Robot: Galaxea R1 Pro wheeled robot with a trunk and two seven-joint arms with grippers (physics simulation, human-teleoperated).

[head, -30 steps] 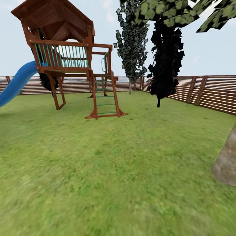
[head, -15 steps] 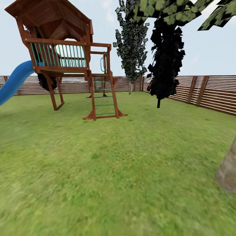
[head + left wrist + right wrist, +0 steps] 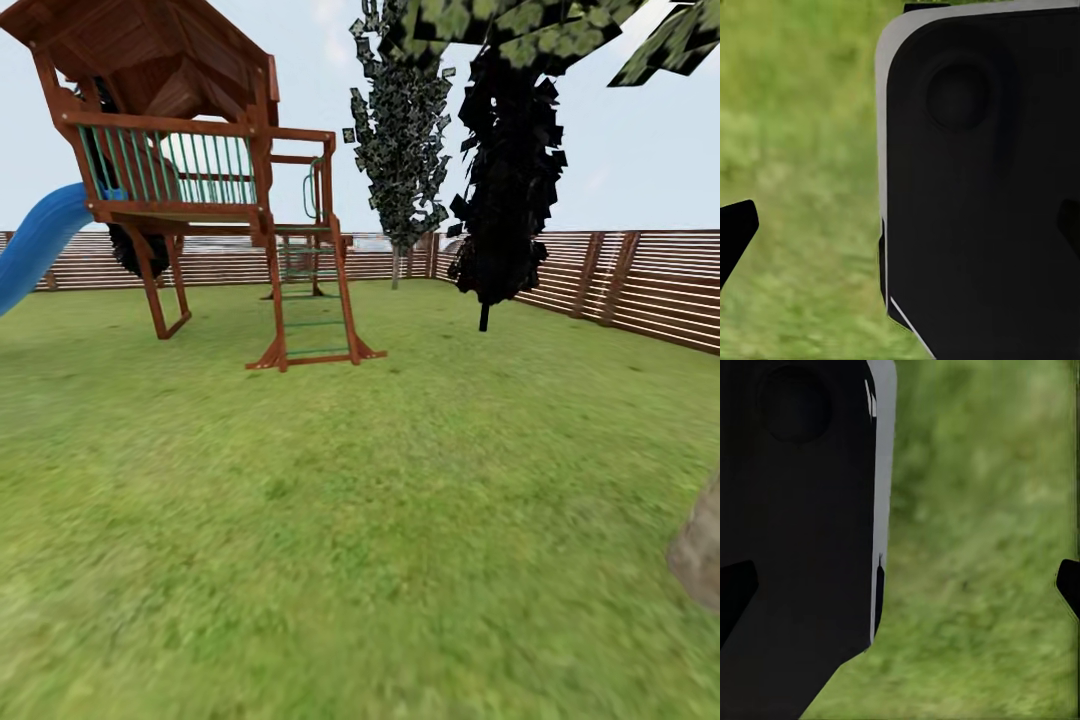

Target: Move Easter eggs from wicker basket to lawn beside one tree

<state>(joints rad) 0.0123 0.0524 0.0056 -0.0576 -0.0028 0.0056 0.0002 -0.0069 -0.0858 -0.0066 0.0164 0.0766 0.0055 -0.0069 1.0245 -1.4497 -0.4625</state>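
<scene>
Green grass lawn (image 3: 380,520) of the fenced garden lies ahead, with no eggs or wicker basket to place on it: a travelling step, I judge.
Next calls for finding the basket. A pale grey-beige trunk (image 3: 700,555) is cut off at the edge. Both wrist views are half blocked by dark robot body, fingertips set wide apart, nothing held.

Head view: a pale trunk (image 3: 700,555) is being cut off by the right edge, and the blue slide (image 3: 35,245) by the left edge. Wrist views: the lawn (image 3: 802,150) is showing blurred, and a black robot panel (image 3: 982,180) is hiding much of it.
</scene>
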